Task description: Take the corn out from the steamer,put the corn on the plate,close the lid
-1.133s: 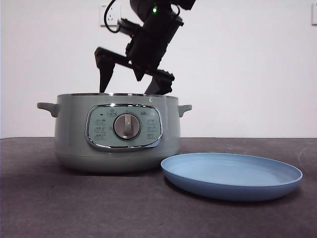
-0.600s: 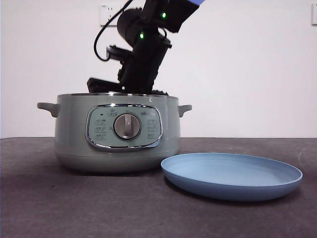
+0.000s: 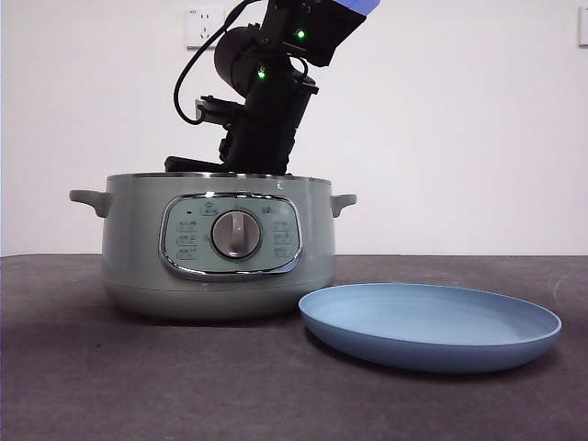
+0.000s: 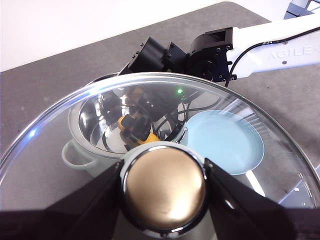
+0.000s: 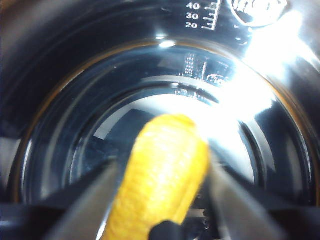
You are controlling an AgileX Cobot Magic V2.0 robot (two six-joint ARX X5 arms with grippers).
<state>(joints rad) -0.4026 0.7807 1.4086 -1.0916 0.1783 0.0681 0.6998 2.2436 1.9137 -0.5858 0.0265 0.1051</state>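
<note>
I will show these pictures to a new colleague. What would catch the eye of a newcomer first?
Most striking is the right gripper reaching down into the open steamer, its jaws on either side of the yellow corn lying on the shiny metal bottom. Next is the glass lid, held up above the table by the left gripper, shut on its knob. The light-blue plate lies empty beside the steamer.

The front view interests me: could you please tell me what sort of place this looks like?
Probably a lab bench staged as a kitchen: a dark table before a bare white wall with a socket, holding only a steamer and a plate.
</note>
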